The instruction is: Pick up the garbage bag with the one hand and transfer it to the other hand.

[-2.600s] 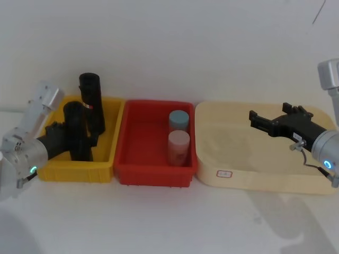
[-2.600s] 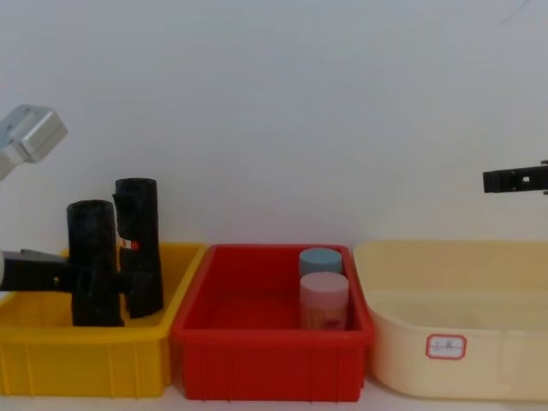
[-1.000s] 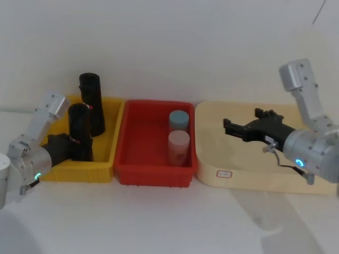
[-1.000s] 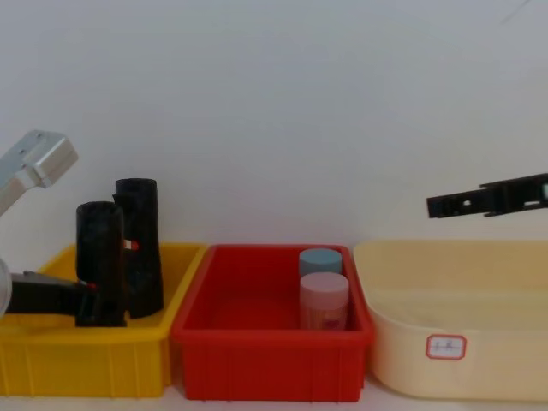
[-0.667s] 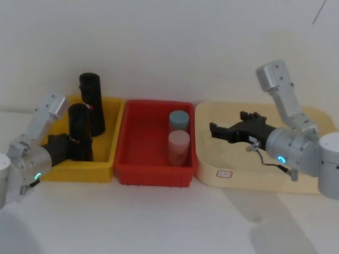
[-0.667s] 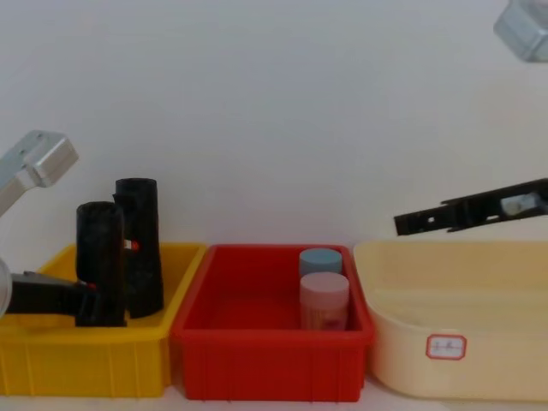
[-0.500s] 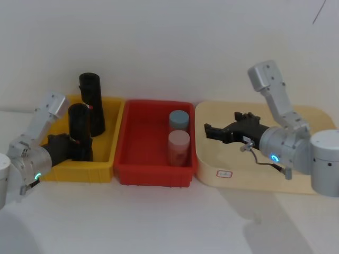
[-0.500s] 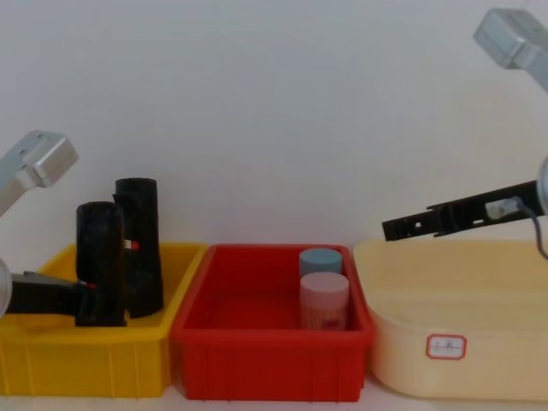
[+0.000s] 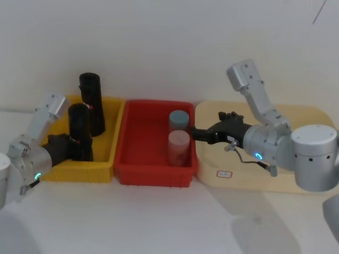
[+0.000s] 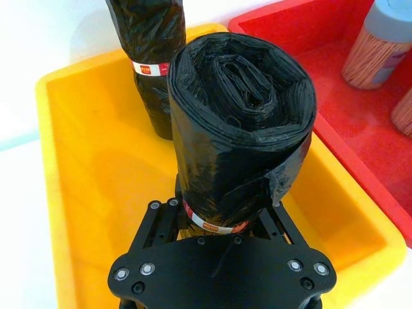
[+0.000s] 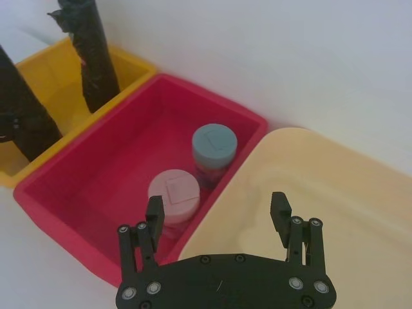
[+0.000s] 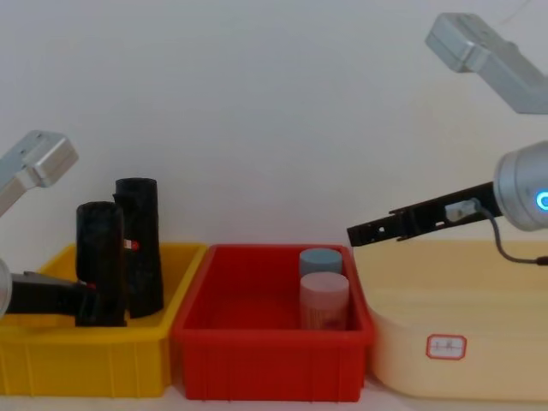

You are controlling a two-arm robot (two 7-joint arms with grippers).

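The garbage bag (image 9: 79,127) is clamped low down by the left tool (image 10: 219,217), right at its red-and-white band, and is held upright inside the yellow bin (image 9: 106,159), just in front of the second roll (image 9: 91,103). The right tool (image 11: 216,207) is spread wide with nothing in it, moving towards the red bin above where the red bin (image 9: 143,164) meets the cream tub (image 9: 296,182).
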